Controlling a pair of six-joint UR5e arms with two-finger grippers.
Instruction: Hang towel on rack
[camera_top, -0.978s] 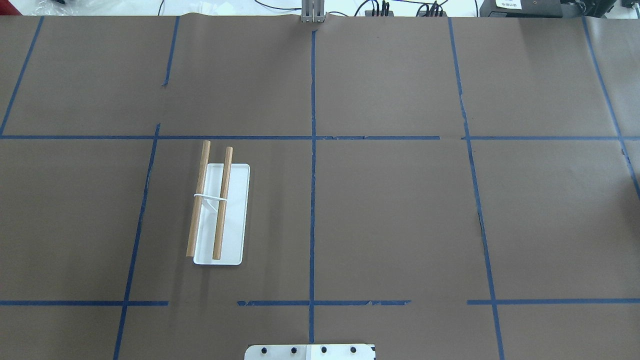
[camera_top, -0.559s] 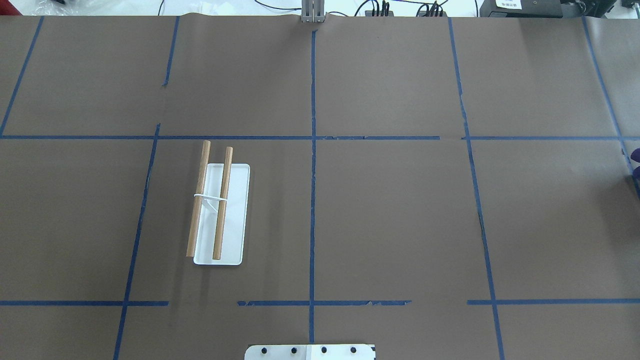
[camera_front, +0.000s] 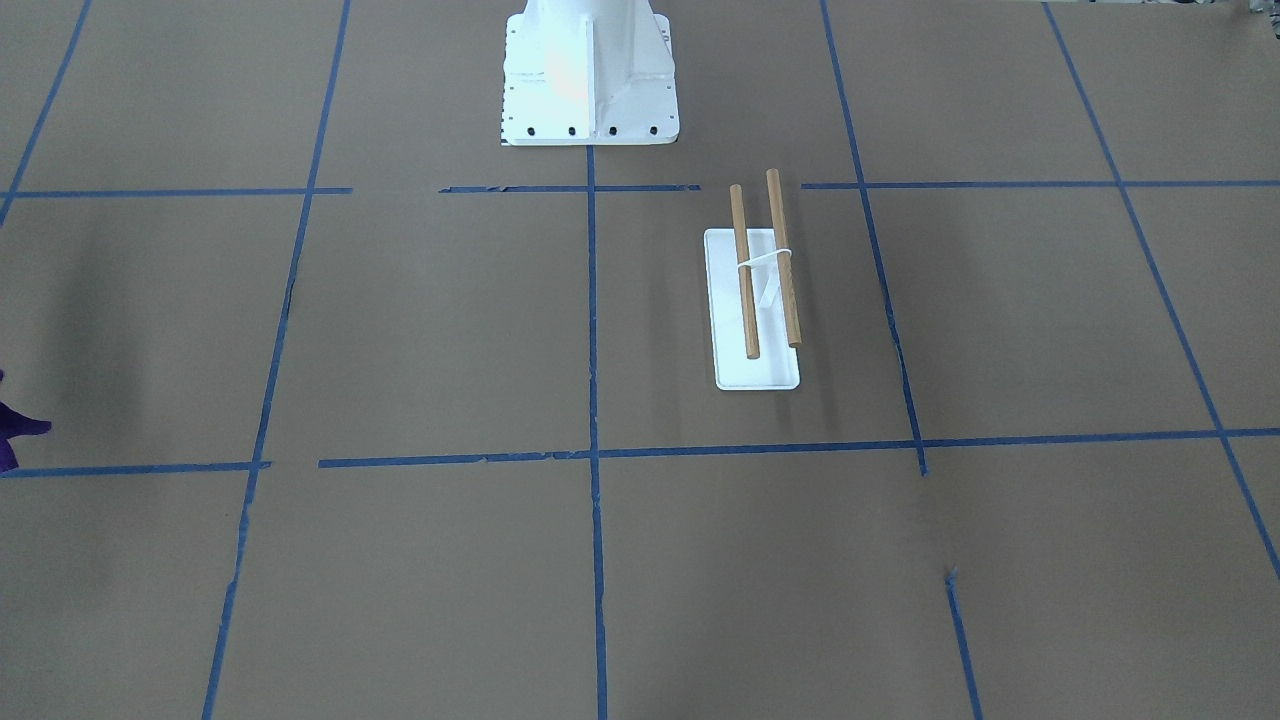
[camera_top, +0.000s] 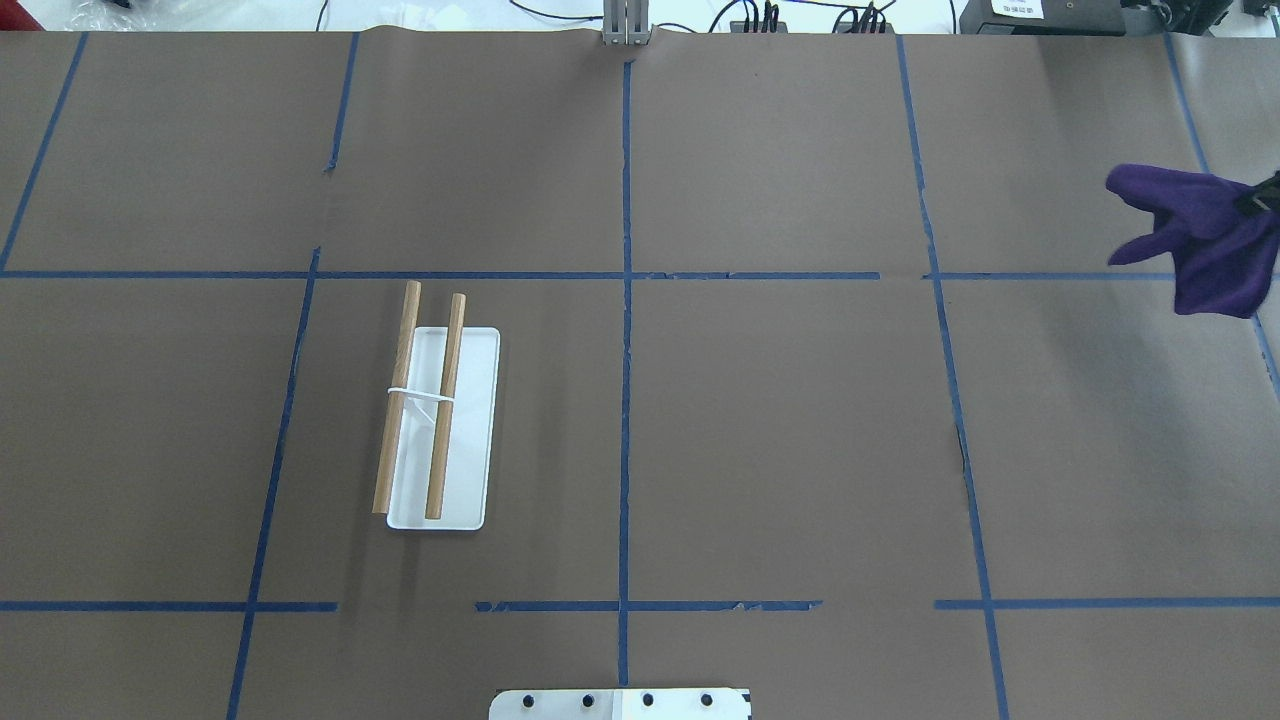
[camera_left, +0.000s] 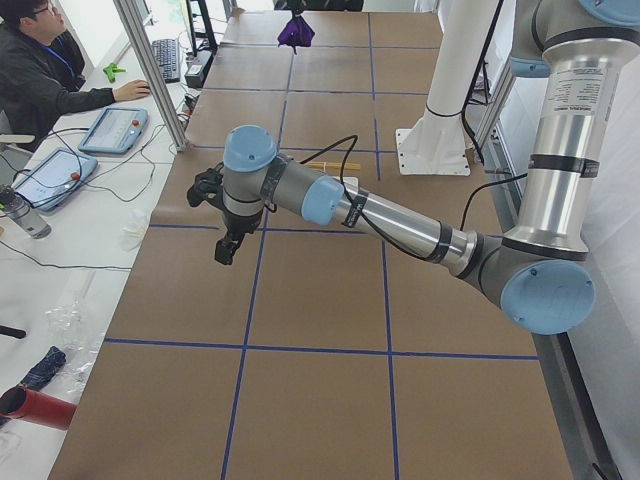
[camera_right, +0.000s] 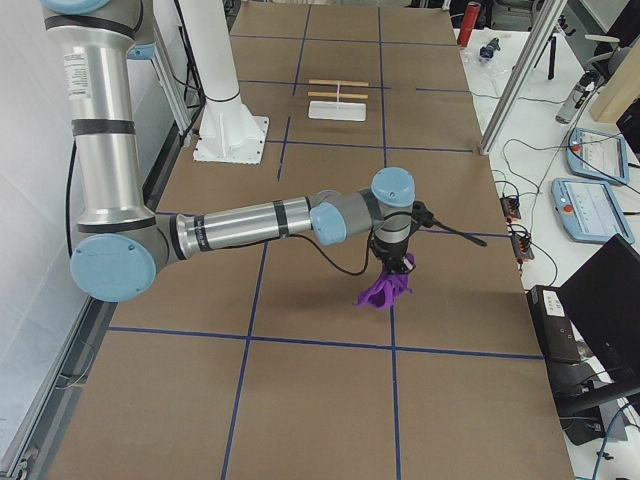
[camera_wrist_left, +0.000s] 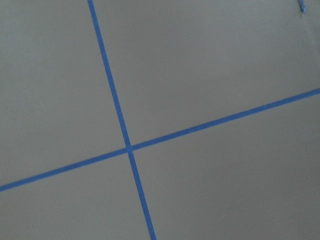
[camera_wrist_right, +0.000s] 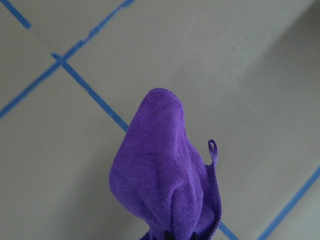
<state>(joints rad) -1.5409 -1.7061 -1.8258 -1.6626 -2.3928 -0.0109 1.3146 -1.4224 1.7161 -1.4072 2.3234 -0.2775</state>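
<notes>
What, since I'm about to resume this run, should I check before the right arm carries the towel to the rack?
1. Grip on the towel: ok. It hangs bunched from the right gripper.
2. Towel clear of the table: ok. Its lower end hangs well above the surface in the right side view.
3. State of the rack: ok. It stands upright with both rods bare.
4. Path from towel to rack: ok. No arm or object shows between them in the overhead view.
5. State of the left gripper: cannot tell whether it is open or shut. It hovers near the table's left end.
</notes>
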